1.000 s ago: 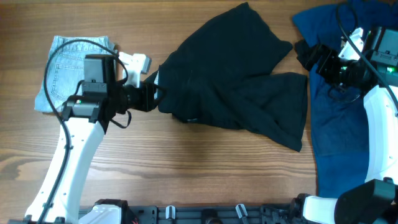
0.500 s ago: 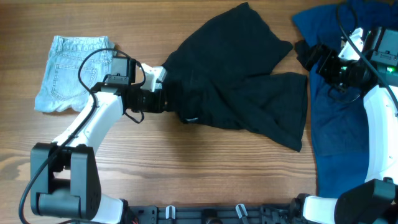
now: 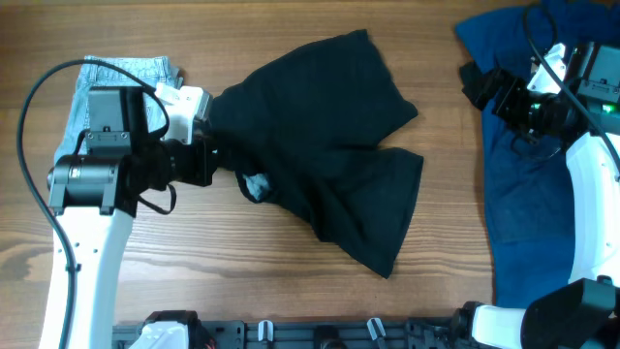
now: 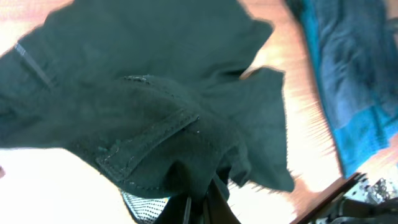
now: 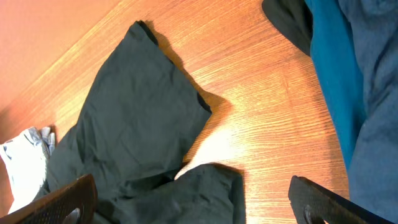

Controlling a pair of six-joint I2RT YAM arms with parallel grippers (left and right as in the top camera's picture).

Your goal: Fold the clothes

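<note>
The black shorts (image 3: 325, 145) lie spread across the middle of the table, legs pointing right and down. My left gripper (image 3: 218, 155) is shut on their waistband at the left end; the left wrist view shows the fabric (image 4: 143, 93) bunched over the fingers (image 4: 202, 208). The light-blue denim shorts (image 3: 97, 87) lie at the far left, partly under my left arm. The royal-blue garment (image 3: 528, 194) lies at the right, also in the right wrist view (image 5: 360, 87). My right gripper (image 3: 480, 87) is open and empty above its left edge, its fingers (image 5: 196, 202) wide apart.
Bare wooden table (image 3: 242, 281) runs along the front. The arm bases and a rail sit at the bottom edge (image 3: 320, 334).
My left gripper has pulled the black shorts to the left and slightly to the front; the whole garment has shifted left, away from the blue garment. The right arm has not moved.
</note>
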